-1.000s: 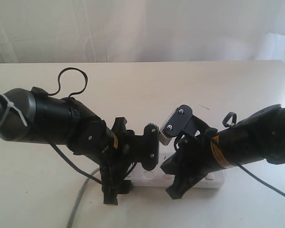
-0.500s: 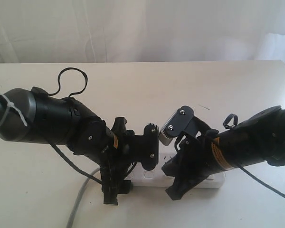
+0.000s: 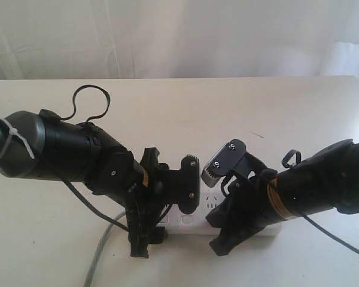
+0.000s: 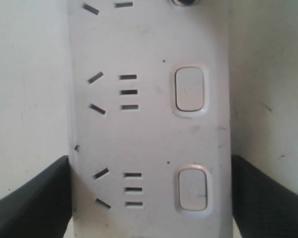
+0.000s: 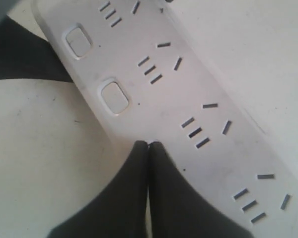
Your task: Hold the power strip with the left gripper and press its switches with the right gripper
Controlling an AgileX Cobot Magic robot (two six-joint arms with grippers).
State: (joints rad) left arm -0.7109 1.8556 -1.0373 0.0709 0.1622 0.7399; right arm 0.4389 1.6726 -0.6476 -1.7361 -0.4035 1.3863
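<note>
The power strip (image 3: 185,220) lies along the near side of the table (image 3: 167,107), long axis left to right. My left gripper (image 3: 166,212) pinches it across its width. The right gripper (image 5: 148,148), fingers pressed together, sits over the row of switches (image 5: 114,96). The nearest visible button is just left of its tip. The wrists crowd each other, and a grey cord (image 3: 96,263) trails near-left.

The power strip (image 4: 149,139) is white, with groups of short dark grey slots and a few dark specks. Its switches (image 4: 189,89) are white with pale grey rims, and its cord (image 3: 99,257) is grey. The left gripper (image 4: 150,193) is black, with a white tie (image 3: 18,140) on its arm. The right gripper (image 5: 148,148) is black, with a silver-grey pad (image 3: 214,170) and an orange-yellow label (image 3: 277,203). The table (image 3: 227,107) is cream.
</note>
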